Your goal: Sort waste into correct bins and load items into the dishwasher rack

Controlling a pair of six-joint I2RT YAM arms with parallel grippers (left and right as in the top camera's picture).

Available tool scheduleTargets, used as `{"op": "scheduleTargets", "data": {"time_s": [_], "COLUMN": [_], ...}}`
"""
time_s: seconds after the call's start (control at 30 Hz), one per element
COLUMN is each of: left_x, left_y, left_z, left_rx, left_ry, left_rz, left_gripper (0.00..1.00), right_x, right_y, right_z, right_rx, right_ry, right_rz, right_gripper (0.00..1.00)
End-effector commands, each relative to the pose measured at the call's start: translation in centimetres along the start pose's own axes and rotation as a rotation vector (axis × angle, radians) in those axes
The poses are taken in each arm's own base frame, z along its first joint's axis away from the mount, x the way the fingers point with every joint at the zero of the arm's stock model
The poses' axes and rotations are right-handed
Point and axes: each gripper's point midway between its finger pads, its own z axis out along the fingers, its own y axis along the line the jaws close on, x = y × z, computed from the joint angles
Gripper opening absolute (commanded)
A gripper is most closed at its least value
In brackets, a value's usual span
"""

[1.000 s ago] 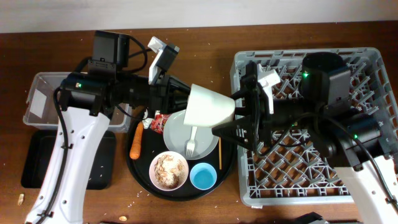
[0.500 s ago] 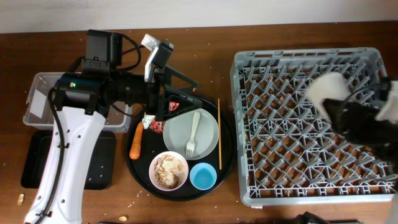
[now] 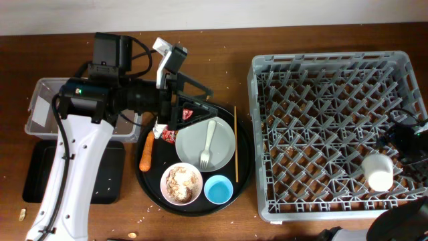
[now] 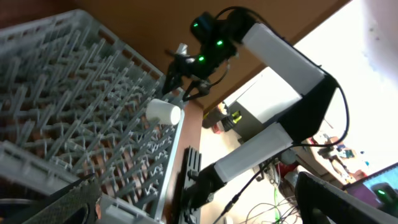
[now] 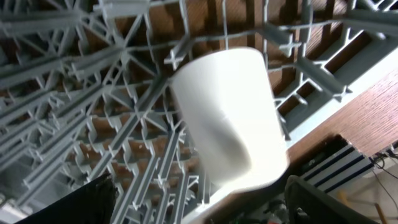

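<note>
Right wrist: plain cream cup lies tilted between the right gripper and its wide-spread, empty fingers; overhead places it near the dishwasher rack corner.

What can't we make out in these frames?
- Red wrapper: overhead, mostly under the left gripper.
- Clear tub: overhead, left arm covers part of its inside.
- Cup rim: right wrist, blurred; seating in the rack unclear.
- Right gripper: overhead, dark blob at the right edge.

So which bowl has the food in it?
The white bowl, left of the small blue bowl: it holds brownish scraps, while the blue one is empty.
</note>
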Motion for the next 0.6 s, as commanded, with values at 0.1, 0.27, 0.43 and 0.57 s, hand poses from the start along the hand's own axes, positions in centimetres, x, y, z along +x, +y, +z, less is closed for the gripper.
{"op": "scheduleTargets", "data": {"time_s": [0.1, 0.27, 0.43, 0.57], "left_x": [6.5, 14.8, 25.4, 29.3], "left_y": [10.3, 14.6, 12.5, 14.2], "left_z": [-2.2, -1.5, 4.0, 5.5], "left_rx": [-0.774, -1.119, -0.985, -0.983], "left_ry": [0.292, 0.471, 0.782, 0.776], "left_rz": [-0.149, -0.311, -0.234, -0.211], "left_gripper": [0.99, 0.63, 0.46, 0.42], "right_x": [6.0, 15.4, 15.0, 15.0], "right_y": [11.1, 17.0, 17.1, 17.1], "right_z": [-12.9, -12.5, -11.8, -11.8], "right_rx": [-0.468, -0.458, -0.408, -0.408], "right_ry": [-0.354, -0.315, -0.31, -0.31], "right_rz": [-0.446, -0.892, -0.858, -0.858], "right_gripper": [0.86, 0.79, 0.8, 0.81]}}
